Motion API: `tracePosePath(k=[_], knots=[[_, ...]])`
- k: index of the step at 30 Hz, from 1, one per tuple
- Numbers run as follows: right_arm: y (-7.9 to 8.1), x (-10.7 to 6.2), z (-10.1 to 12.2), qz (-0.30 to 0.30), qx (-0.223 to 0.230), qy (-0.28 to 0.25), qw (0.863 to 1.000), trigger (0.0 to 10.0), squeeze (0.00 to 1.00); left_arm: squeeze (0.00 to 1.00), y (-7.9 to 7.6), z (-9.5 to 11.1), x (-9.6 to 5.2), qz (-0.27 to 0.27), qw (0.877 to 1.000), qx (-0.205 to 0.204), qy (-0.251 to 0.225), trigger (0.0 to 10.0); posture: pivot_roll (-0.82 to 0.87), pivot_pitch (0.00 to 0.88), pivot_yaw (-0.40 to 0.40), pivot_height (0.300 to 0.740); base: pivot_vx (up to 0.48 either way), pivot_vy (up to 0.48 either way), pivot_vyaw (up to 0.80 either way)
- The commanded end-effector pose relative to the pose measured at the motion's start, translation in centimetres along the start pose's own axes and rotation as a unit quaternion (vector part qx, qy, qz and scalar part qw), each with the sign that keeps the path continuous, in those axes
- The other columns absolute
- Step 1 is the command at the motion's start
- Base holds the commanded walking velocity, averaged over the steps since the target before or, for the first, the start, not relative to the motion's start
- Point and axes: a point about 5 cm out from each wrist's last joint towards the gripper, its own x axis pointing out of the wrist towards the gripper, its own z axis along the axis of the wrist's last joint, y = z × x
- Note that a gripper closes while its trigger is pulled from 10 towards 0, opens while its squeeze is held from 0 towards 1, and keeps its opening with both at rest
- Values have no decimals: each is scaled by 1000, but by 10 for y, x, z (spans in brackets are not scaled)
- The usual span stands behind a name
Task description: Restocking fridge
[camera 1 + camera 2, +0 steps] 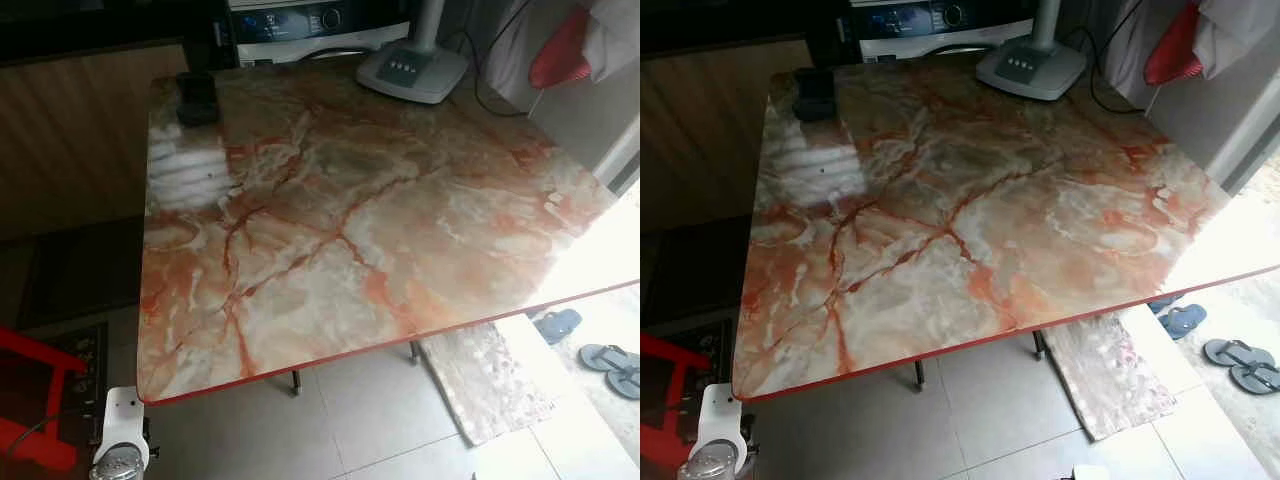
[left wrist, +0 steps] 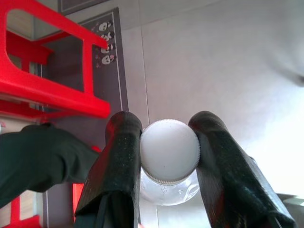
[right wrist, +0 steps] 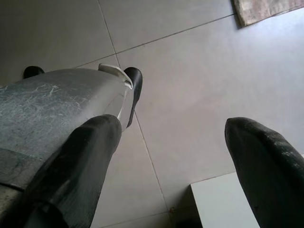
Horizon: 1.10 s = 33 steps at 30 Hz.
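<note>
A clear plastic bottle with a white ribbed cap sits clamped between the two black fingers of my left gripper, cap end facing the wrist camera. The same bottle shows at the lower left of the head views, held low beside the table's near left corner under the white wrist part. My right gripper hangs open over the pale floor tiles, nothing between its fingers, with my own grey leg and black foot beside it.
A marble-patterned table with a red edge stands in front. On its far side are a black object and a fan base. A red stool stands at the lower left. Sandals and a mat lie at the right.
</note>
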Motion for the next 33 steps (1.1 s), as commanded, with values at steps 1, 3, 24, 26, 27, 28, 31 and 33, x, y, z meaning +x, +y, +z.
tracePosePath(k=[1,3,24,26,27,28,31,33], knots=[[1,-1,-8,-3,11,7,1000,10000,0,0,1,-16,-3,10,1000,4,26,10000,118,97,-19,740,0,0,0],[1,-1,-9,-3,11,7,1000,10000,0,0,0,-22,-4,12,999,-1,39,10000,115,95,-19,740,0,0,0],[-1,-3,-14,-5,16,6,1000,10000,0,0,4,-58,-15,4,995,28,93,10000,102,82,-27,740,0,0,0],[-1,-3,-14,-6,19,6,1000,10000,0,0,6,-60,-15,6,995,26,100,10000,105,87,-28,740,0,261,0],[-1,-3,-13,-5,19,6,1000,10000,0,0,6,-61,-15,7,995,23,101,10000,104,92,-27,740,0,262,0],[-1,-3,-13,-6,19,6,1000,10000,0,0,7,-61,-16,9,995,19,102,10000,104,92,-27,740,0,266,0],[-1,-3,-13,-5,21,6,1000,10000,0,0,8,-63,-16,9,994,20,106,10000,99,99,-25,740,0,264,0],[-1,-3,-13,-5,21,6,1000,10000,0,0,9,-64,-16,10,994,20,107,10000,98,102,-23,740,0,264,0]])
